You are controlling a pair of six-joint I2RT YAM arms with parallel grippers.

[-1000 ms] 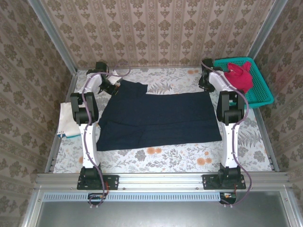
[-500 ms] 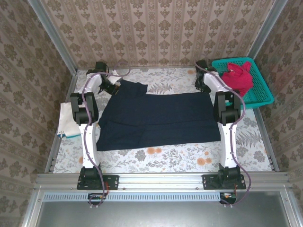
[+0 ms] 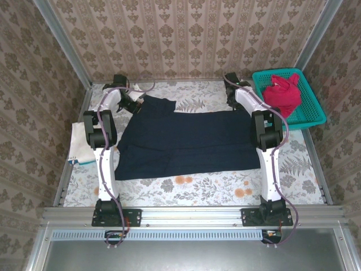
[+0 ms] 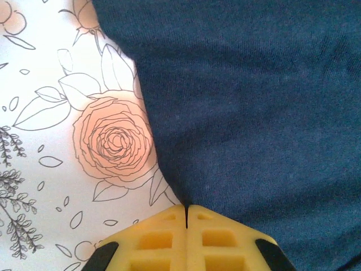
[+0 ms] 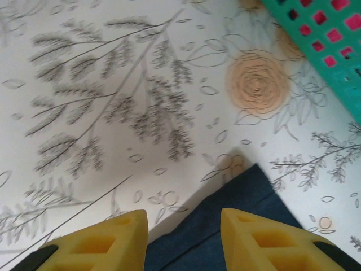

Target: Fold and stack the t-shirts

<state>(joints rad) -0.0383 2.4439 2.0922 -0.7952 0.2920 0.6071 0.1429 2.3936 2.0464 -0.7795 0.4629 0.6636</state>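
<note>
From above, the navy t-shirt (image 3: pixel 186 141) lies spread flat across the middle of the flowered worktop (image 3: pixel 214 186), between my two arms. My left tool (image 3: pixel 137 102) sits at the shirt's far left corner, touching the cloth. My right tool (image 3: pixel 231 90) is at the far right corner, just beyond the shirt's edge. The red t-shirt (image 3: pixel 282 93) lies bunched in the teal basket (image 3: pixel 316 116) at the far right. The cream-white t-shirt (image 3: pixel 80 144) rests at the left edge of the worktop, beside my left arm.

On my left wrist, the left tool (image 4: pixel 186 212) has its yellow fingers pressed tight together. The edge of the navy t-shirt (image 4: pixel 254 101) runs straight into the seam between them, so I have the cloth pinched at its edge. The shirt covers the right and upper part of this view, and bare worktop (image 4: pixel 56 84) with an orange rose lies to the left.

On my right wrist, the right tool (image 5: pixel 183 217) stands partly open, its two yellow fingers (image 5: pixel 113 237) apart and holding nothing. A corner of the navy t-shirt (image 5: pixel 248 192) lies flat on the worktop (image 5: pixel 113 84) below the gap, apart from both fingers. The basket (image 5: pixel 327 39) crosses the upper right corner, with red showing through its mesh.
</note>
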